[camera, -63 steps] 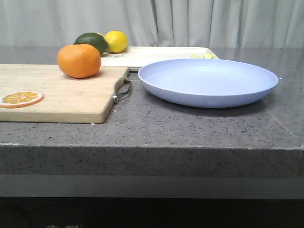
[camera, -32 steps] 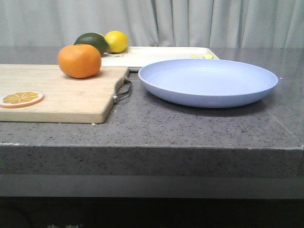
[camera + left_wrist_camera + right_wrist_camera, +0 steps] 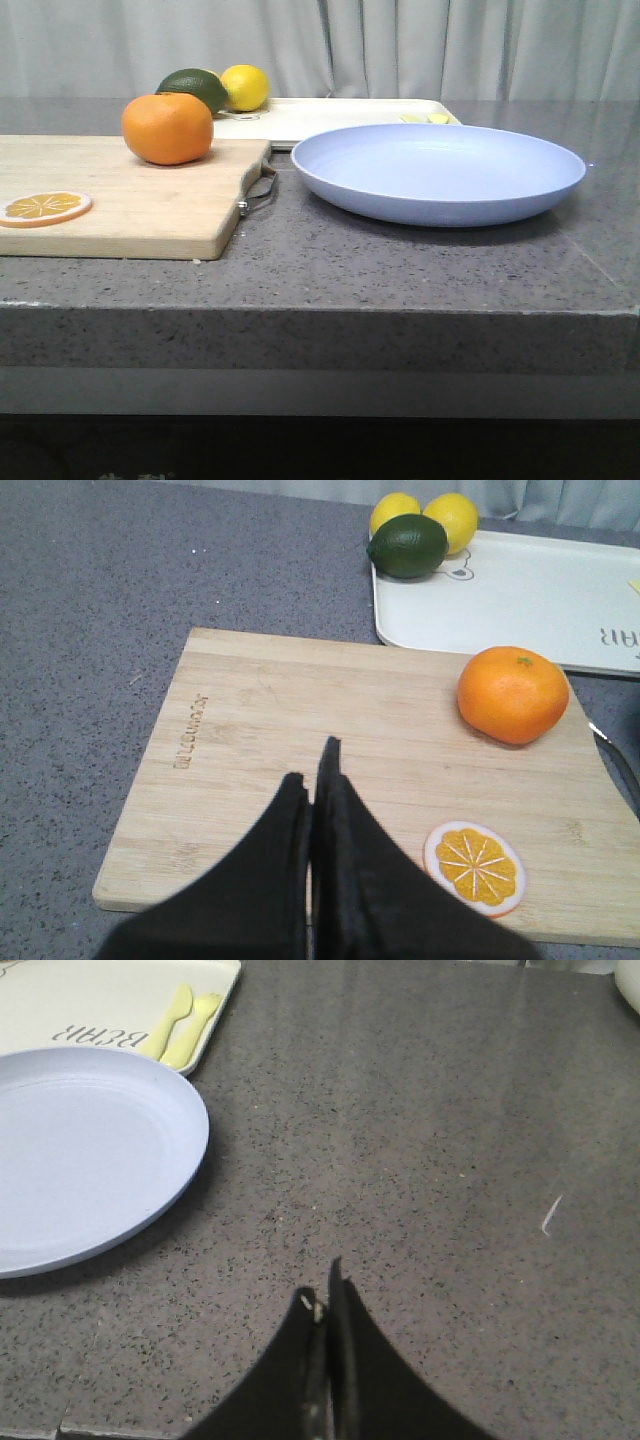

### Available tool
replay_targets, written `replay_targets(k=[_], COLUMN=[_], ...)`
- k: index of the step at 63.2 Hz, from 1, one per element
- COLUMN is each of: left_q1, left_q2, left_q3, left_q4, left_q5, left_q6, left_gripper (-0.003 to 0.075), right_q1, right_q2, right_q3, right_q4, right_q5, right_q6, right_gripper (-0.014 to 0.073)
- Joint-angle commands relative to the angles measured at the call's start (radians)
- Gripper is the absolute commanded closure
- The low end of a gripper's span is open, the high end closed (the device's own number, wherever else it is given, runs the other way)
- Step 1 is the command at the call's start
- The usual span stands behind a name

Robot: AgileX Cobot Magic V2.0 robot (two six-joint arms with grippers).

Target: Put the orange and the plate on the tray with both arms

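Nothing is on its way yet — the job looks like it is at the very start. The round bright-orange orange point(image 3: 168, 128) sits on the light wooden cutting board point(image 3: 120, 200), near the board's far corner. A flat orange slice point(image 3: 45, 208) lies on the same board, well apart from it. The big round pale blue plate point(image 3: 438, 172) rests on the grey speckled desk point(image 3: 400, 265), just beside the board.

The flat cream-white tray point(image 3: 330, 115) lies behind them both. It does not hold the orange or the plate. A dark green lime point(image 3: 193, 88) and a yellow lemon point(image 3: 245, 87) sit by its far corner, and a small yellow spoon and fork point(image 3: 185, 1025) lie on it.

The left gripper point(image 3: 315, 770) hangs over the board with its jaws pressed together, holding nothing. The orange is near it but not touching. The right gripper point(image 3: 325, 1295) hangs over bare desk, beside the plate, jaws pressed together too — empty as well.

So both things are left to do: the orange has to go onto the tray, and so does the plate. I think the jaws must spread first.
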Motion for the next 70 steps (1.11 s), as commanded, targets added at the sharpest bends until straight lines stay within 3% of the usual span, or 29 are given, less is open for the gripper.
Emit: replay_targets(k=[1, 5, 13, 19, 22, 25, 30, 41, 70], left_q1=[0.003, 0.003, 0.003, 0.003, 0.003, 0.003, 0.003, -0.021, -0.340], left_q2=[0.024, 0.030, 0.031, 0.031, 0.031, 0.033, 0.035, 0.072, 0.386], left_q3=[-0.035, -0.035, -0.035, -0.035, -0.035, -0.035, -0.035, -0.056, -0.336], left_q4=[0.003, 0.003, 0.003, 0.003, 0.003, 0.003, 0.003, -0.033, -0.006], left_q5=[-0.081, -0.091, -0.119, -0.128, -0.128, -0.128, -0.128, -0.128, -0.071], left_q6=[-0.007, 0.001, 0.038, 0.038, 0.038, 0.038, 0.038, 0.104, 0.154], left_gripper=[0.0737, 0.0731, 0.0612, 0.0412, 0.0295, 0.0196, 0.0116, 0.0132, 0.0129], right_q1=[-0.006, -0.006, -0.006, -0.006, -0.006, -0.006, -0.006, -0.004, -0.004], right_q2=[0.021, 0.021, 0.021, 0.021, 0.021, 0.021, 0.021, 0.021, 0.021], right_q3=[-0.025, -0.025, -0.025, -0.025, -0.025, -0.026, -0.034, -0.085, -0.126], right_q4=[-0.002, -0.002, -0.003, -0.003, -0.003, -0.003, -0.003, 0.004, 0.004], right_q5=[-0.061, -0.050, -0.031, -0.019, -0.007, 0.001, 0.022, 0.106, 0.180], right_q6=[0.000, 0.000, 0.000, 0.000, 0.000, 0.000, 0.000, 0.000, -0.024], right_gripper=[0.0638, 0.0563, 0.0256, 0.0062, 0.0016, 0.0004, 0.0004, 0.0005, 0.0005])
